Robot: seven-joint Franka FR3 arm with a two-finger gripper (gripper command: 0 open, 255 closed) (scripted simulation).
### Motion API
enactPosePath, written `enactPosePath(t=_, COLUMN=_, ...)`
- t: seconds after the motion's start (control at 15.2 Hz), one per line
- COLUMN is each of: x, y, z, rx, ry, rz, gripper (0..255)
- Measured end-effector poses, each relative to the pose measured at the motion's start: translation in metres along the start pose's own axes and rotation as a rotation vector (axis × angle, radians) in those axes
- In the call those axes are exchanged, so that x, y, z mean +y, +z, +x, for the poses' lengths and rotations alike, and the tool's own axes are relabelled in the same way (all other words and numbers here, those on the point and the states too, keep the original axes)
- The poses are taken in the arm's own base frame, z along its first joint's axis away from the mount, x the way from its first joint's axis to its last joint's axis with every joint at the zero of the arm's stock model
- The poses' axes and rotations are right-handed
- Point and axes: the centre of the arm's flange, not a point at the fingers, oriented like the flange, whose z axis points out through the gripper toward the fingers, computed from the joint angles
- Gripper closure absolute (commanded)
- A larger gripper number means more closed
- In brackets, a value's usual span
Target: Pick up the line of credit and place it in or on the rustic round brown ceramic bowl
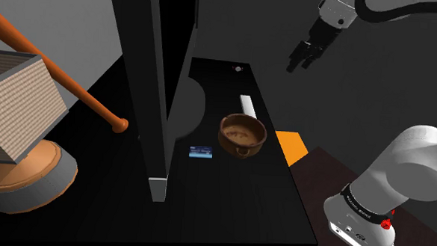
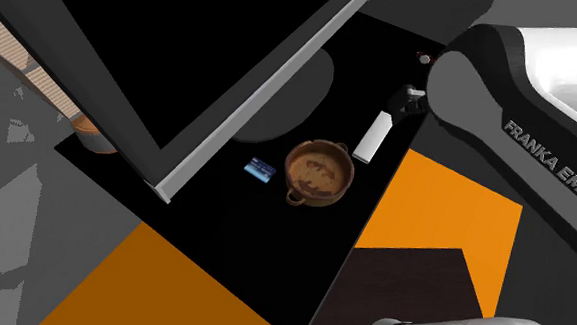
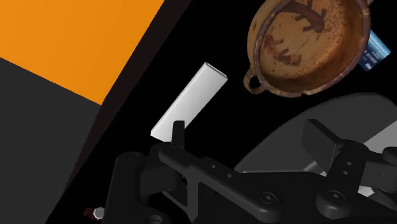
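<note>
Since the end effector (image 1: 301, 64) is hanging up in the air with its fingers apart and nothing between them, I'd say we're at the very first step: the approach, no grasp made yet. Biggest thing is the black worktop (image 1: 236, 205), well below it. Next in size is the brown bowl (image 1: 242, 134), sitting low and off to one side of the end effector, empty as far as I can tell. A flat white block (image 1: 247, 106) lies nearer the end effector than the bowl does. Smallest is the blue card (image 1: 201, 151), flat on the worktop just beside the bowl, on the side away from the end effector. Next move, my guess: travel over past the bowl, drop low and line the fingers up on that thin card. It looks fiddly to pinch, lying flat like that.
</note>
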Motion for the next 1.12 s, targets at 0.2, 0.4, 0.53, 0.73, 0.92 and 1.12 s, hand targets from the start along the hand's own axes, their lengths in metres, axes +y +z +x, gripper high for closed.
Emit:
enactPosePath(t=0.2, x=-0.018, y=0.029, z=0.002, rx=0.027, ry=-0.083, rz=0.034, gripper=0)
enactPosePath(t=0.4, x=-0.038, y=0.057, z=0.004, rx=0.055, ry=-0.165, rz=0.067, gripper=0)
enactPosePath(t=0.53, x=-0.054, y=0.075, z=0.009, rx=0.073, ry=-0.220, rz=0.089, gripper=0)
enactPosePath(t=0.73, x=-0.076, y=0.108, z=0.011, rx=0.100, ry=-0.303, rz=0.123, gripper=0)
enactPosePath(t=0.92, x=-0.098, y=0.135, z=0.010, rx=0.128, ry=-0.385, rz=0.156, gripper=0)
enactPosePath(t=1.12, x=-0.123, y=0.160, z=0.010, rx=0.155, ry=-0.468, rz=0.191, gripper=0)
